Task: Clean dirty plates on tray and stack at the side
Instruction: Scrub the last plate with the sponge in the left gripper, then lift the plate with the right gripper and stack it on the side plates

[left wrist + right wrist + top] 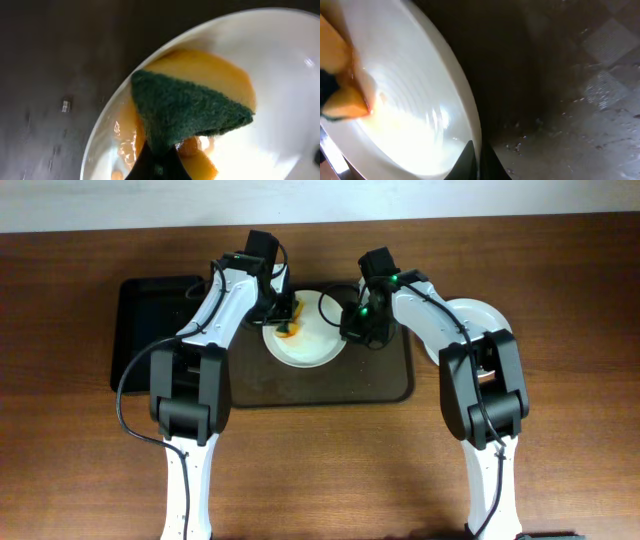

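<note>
A white plate (312, 343) with an orange-yellow smear lies on the dark brown tray (390, 385). My left gripper (288, 312) is shut on a green-and-yellow sponge (185, 112) pressed on the smear at the plate's left part (280, 65). My right gripper (352, 325) is shut on the plate's right rim (470, 115), one finger on each side of it. The plate's inside (405, 95) shows in the right wrist view with the sponge (340, 102) at its far side. Another white plate (478, 315) lies on the table to the right, partly under the right arm.
A smaller black tray (150, 330) lies left of the brown tray. The brown tray's wet bare floor (580, 100) shows right of the plate, and also in the left wrist view (50, 100). Wooden table (330, 470) stretches in front.
</note>
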